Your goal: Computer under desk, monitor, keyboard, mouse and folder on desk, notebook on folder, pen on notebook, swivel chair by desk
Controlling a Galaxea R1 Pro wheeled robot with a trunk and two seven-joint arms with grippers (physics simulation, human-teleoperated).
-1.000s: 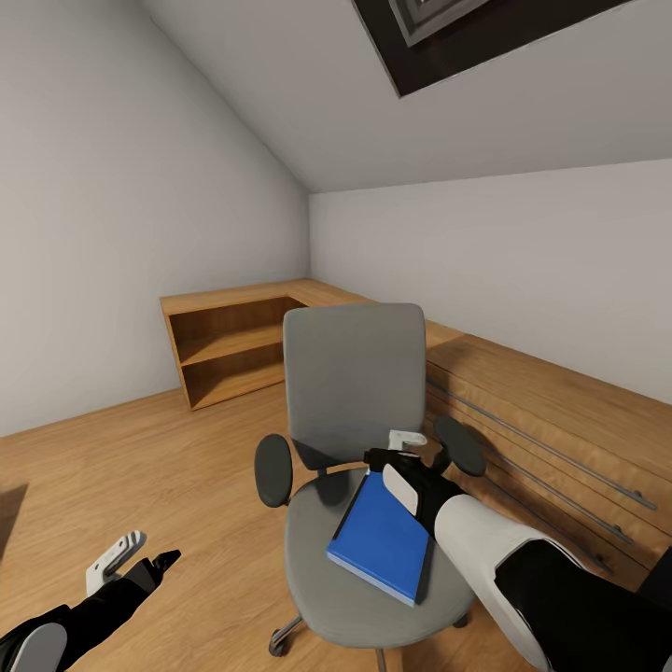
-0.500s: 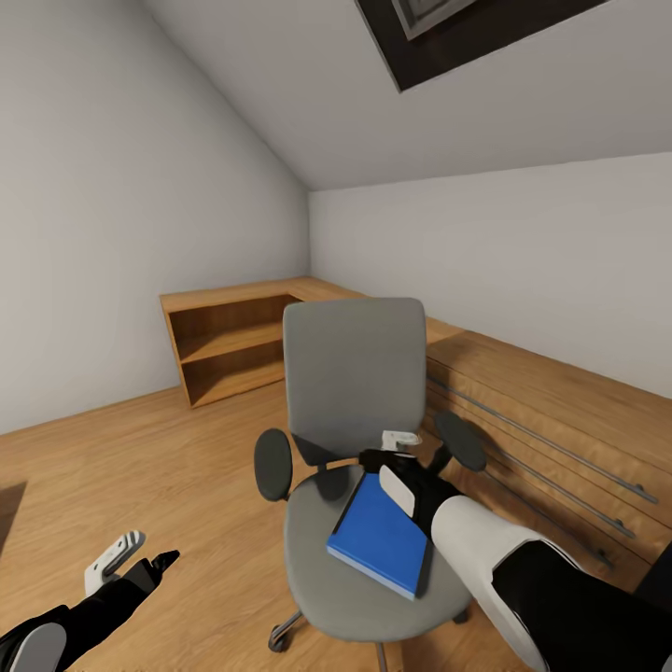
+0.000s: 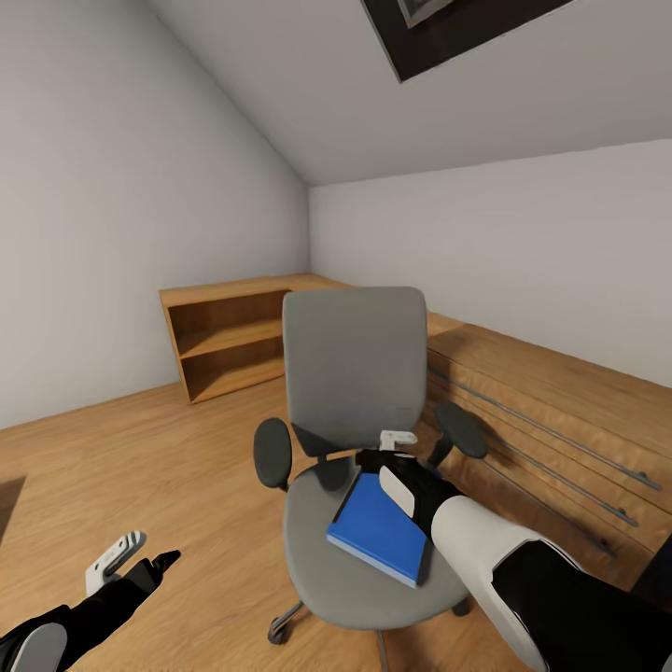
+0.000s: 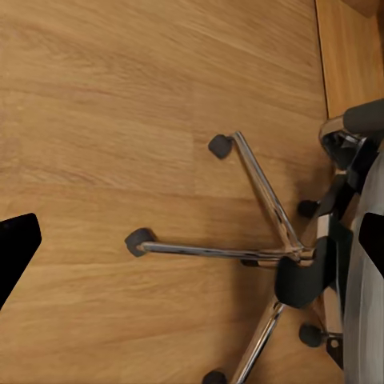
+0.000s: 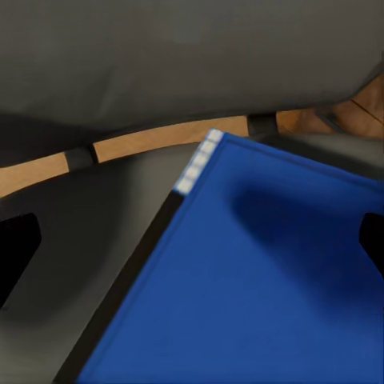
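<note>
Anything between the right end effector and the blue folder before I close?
Nothing. In the right wrist view the folder lies directly ahead on the chair seat, the stretch between bare; the right end effector hovers above it.

Right arm stretched forward, right gripper [image 3: 397, 462] pointing ahead with fingers spread wide apart, left arm low at the side, left gripper [image 3: 133, 555] open and holding nothing

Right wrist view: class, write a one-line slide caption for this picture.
The right end effector, fingers spread, hangs above the blue folder lying on the grey swivel chair seat.
</note>
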